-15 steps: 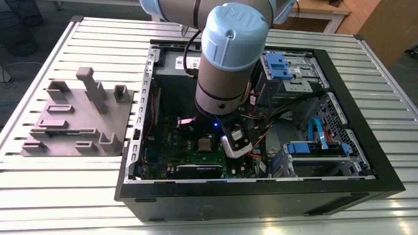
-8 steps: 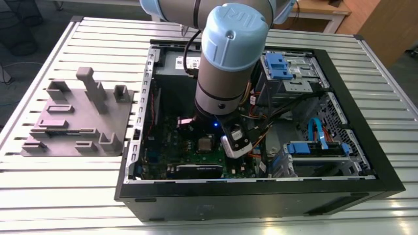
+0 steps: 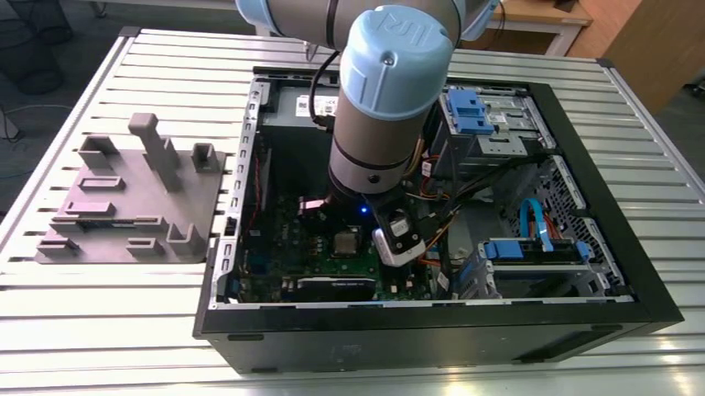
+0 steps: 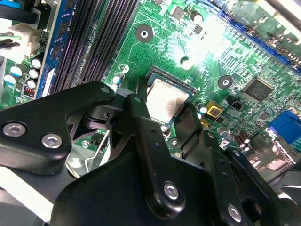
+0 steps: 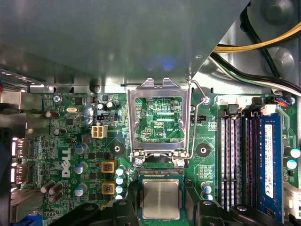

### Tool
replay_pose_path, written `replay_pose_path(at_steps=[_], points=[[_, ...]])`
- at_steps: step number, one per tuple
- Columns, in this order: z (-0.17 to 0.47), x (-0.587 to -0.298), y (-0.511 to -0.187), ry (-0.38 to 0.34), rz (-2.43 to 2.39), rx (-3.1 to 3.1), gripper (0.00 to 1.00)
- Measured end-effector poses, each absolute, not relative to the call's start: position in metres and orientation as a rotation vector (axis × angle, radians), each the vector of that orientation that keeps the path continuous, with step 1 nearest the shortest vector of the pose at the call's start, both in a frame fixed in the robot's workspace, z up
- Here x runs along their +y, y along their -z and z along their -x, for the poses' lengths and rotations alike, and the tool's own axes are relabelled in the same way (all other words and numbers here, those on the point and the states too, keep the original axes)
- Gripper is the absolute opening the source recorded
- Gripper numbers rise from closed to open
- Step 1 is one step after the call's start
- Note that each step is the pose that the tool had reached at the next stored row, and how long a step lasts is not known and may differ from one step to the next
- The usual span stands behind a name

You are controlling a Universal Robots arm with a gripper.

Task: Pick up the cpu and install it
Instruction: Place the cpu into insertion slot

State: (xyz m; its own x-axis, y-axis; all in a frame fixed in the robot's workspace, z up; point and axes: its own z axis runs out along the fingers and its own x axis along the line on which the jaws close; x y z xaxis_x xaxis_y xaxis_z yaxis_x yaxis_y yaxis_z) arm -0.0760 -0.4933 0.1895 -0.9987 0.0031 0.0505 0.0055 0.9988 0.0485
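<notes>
The cpu [image 5: 161,197], a small silver square chip, lies flat in the socket on the green motherboard [image 5: 70,141], just below the raised metal load plate [image 5: 159,89]. In both wrist views my gripper [image 5: 161,209] straddles it, one black finger [image 5: 129,207] against each of two opposite edges, shut on the chip. The second wrist view has the cpu [image 4: 167,101] between the fingertips [image 4: 136,106] of the gripper [image 4: 164,117]. From the exterior view, my arm reaches down into the open computer case [image 3: 441,330], and the gripper [image 3: 380,247] is low over the board.
The socket lever [image 5: 195,117] stands beside the load plate. Memory slots [image 5: 237,160] run along one side of the socket. Cables [image 5: 263,44] and blue drive brackets [image 3: 474,111] crowd the case. A grey plastic fixture [image 3: 127,206] sits on the slatted table at the exterior view's left.
</notes>
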Motion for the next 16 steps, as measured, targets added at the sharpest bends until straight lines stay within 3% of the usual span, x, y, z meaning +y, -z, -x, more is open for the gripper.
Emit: replay_pose_path(at_steps=[4, 5, 16], points=[[0.0760, -0.4933, -0.1895, 0.075, 0.007, -3.090, 0.49], [0.0760, -0.4933, -0.1895, 0.075, 0.007, -3.090, 0.55], [0.0759, -0.4933, -0.1895, 0.076, 0.007, -3.091, 0.53]])
